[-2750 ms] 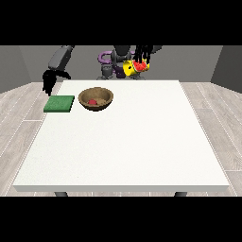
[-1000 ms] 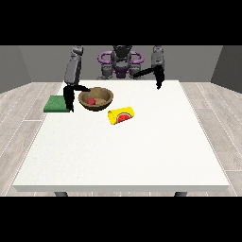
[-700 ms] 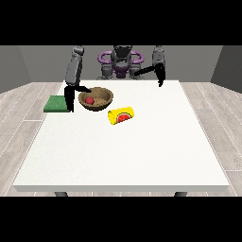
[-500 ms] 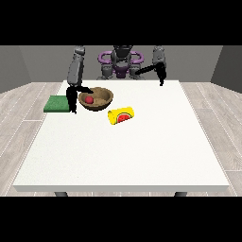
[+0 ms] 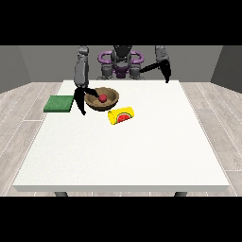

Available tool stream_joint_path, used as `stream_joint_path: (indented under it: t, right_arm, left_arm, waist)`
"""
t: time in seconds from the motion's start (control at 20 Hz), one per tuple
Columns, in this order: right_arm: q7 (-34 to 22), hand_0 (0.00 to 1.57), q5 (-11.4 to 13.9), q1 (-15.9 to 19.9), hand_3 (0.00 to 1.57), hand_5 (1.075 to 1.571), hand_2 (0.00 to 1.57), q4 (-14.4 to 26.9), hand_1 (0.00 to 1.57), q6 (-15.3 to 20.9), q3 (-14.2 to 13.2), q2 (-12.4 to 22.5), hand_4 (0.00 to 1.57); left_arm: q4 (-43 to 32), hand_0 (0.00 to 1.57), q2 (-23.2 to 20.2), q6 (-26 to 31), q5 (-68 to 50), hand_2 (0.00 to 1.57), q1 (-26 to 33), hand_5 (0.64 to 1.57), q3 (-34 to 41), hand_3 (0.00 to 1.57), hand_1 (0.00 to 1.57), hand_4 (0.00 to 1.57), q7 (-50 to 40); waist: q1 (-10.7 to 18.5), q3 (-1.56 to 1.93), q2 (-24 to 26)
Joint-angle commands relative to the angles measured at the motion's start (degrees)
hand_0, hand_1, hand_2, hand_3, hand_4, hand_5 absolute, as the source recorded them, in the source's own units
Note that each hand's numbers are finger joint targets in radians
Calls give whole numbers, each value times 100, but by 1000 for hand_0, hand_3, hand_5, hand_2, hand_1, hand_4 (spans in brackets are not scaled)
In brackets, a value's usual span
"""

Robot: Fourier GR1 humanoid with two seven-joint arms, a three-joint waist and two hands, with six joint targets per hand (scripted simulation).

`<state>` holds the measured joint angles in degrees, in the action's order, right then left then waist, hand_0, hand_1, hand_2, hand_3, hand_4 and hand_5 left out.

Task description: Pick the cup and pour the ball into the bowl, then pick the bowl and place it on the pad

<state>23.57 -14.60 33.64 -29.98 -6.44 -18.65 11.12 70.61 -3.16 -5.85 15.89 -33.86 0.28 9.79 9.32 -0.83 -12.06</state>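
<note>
Front view: near the worktop's (image 5: 123, 156) far edge, a wooden bowl (image 5: 109, 100) holds the red ball (image 5: 102, 98). The yellow cup (image 5: 121, 116) lies tipped just beside it. The green pad (image 5: 59, 103) sits at the far corner on the view's left.

The hand at the view's left (image 5: 81, 102) hangs at the bowl's rim, apparently not yet gripping, though I cannot tell how its fingers lie. The hand at the view's right (image 5: 166, 75) hovers well apart, fingers unclear.

Pouring looks done. Next, grasp the bowl and carry it to the pad.

Table (image 5: 142, 151): white top, dark legs.
Bowl (image 5: 112, 100): brown, wood-toned, lighter inside.
Ball (image 5: 102, 98): red.
Cup (image 5: 121, 116): yellow, with a red watermelon-slice print edged in green.
Pad (image 5: 59, 103): plain green.
Hand at the view's left (image 5: 80, 100): black, on a grey arm.
Hand at the view's right (image 5: 166, 73): black, on a grey arm.
Robot torso (image 5: 121, 64): grey, with purple rings.
Floor (image 5: 23, 106): pale grey wood-plank pattern.
Walls (image 5: 19, 66): dull grey.
</note>
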Motion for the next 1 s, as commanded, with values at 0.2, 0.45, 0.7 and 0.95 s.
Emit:
stream_joint_path:
  t: [0.2, 0.45, 0.7, 0.95]
  right_arm:
    - [-1053, 1571, 554, -118, 1571, 1549, 1571, 254, 1571, 938, 465, -40, 1042]
    - [-1383, 1571, 766, 197, 1571, 1555, 1571, 17, 1571, 1235, 714, -86, 1026]
    - [-2561, 1571, 577, 819, 1571, 1559, 1571, -118, 1571, 1155, 569, 366, 1039]
    - [-2934, 1571, 421, 741, 1571, 1552, 1571, -288, 1571, 638, 506, 756, 1067]
  left_arm:
    - [-296, 0, -222, 140, -241, 0, 185, 1569, 332, 0, 0, 0, 221]
    - [-591, 0, -513, 242, -466, 0, 16, 1570, 744, 0, 0, 0, 165]
    - [-665, 0, -536, 393, -517, 0, 434, 1570, 687, 0, 0, 0, 547]
    - [-666, 0, -389, -35, -337, 0, 419, 1570, 664, 0, 0, 0, 240]
  waist:
    - [-85, 72, 216]
    - [-491, 80, 381]
    - [-452, 80, 614]
    - [-741, 83, 801]
